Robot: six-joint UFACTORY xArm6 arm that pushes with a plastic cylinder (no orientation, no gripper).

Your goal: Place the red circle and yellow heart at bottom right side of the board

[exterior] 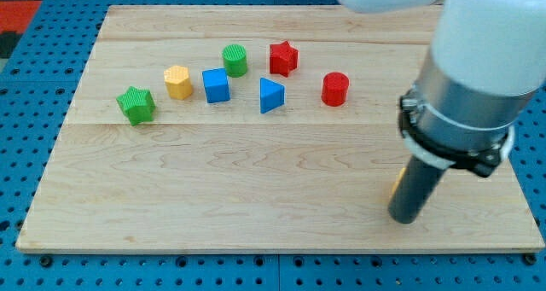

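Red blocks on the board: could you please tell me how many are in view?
2. The red star sits near the view's top, right of the green cylinder. The red cylinder lies lower, to the star's right. The arm might hide others.

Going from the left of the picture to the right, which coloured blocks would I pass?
Green star → yellow hexagon → blue cube → green cylinder → blue triangle → red star → red cylinder → my tip.
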